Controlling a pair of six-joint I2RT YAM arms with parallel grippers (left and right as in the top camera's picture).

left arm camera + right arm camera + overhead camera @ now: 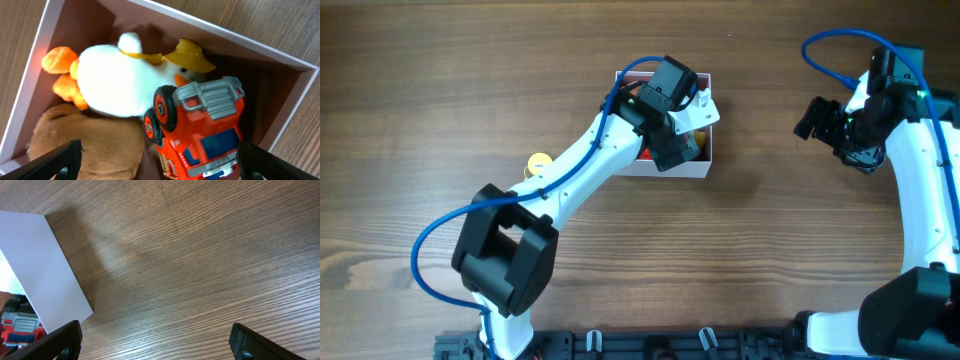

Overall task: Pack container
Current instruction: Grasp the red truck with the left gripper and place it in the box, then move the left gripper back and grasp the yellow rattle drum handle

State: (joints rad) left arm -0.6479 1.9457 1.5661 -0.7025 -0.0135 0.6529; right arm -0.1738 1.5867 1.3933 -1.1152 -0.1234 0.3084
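The container [686, 170], a white box with a pale pink inside, stands at the table's middle, mostly under my left arm. In the left wrist view the container [80, 22] holds a white plush duck [115, 75] with a yellow hat, a brown plush toy [95, 145] and a red-orange toy fire truck [205, 135]. My left gripper [160, 162] hangs open just above these toys, fingers wide on either side of them. My right gripper [155, 340] is open and empty over bare wood, to the right of the container's white wall [45, 265].
A small yellow toy [537, 163] lies on the table to the left of the container, beside my left arm. The right arm [920, 150] stands at the right edge. A black rail runs along the front edge.
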